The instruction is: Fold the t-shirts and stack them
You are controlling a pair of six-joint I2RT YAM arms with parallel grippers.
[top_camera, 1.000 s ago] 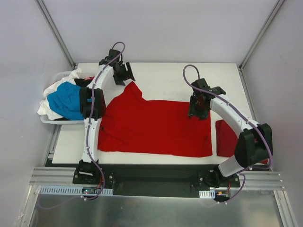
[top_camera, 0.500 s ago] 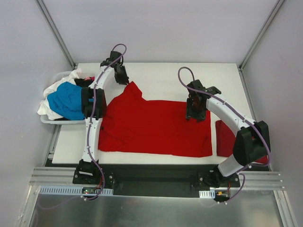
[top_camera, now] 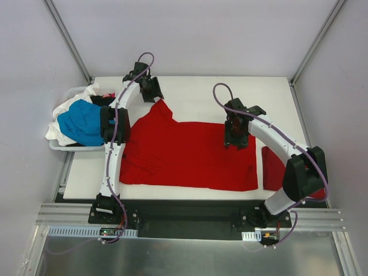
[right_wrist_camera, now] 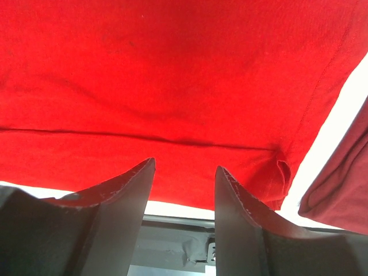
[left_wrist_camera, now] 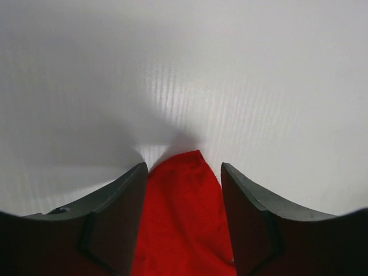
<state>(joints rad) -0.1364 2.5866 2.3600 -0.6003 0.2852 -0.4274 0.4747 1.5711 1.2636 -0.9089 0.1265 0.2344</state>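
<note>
White bench [top_camera: 201, 92], pale walls [top_camera: 190, 34] all round. The red t-shirt [top_camera: 184, 152] lies spread flat. The left fingers [left_wrist_camera: 115, 218] stand apart astride its sleeve tip, grip unclear. The right fingers [right_wrist_camera: 121, 213] gape empty above the cloth, with a folded red shirt [top_camera: 275, 167] just right of them.

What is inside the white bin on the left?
In the white bin, a blue t-shirt lies on top, with white cloth bunched around it and a bit of black cloth behind. Whatever sits underneath the pile is covered.
</note>
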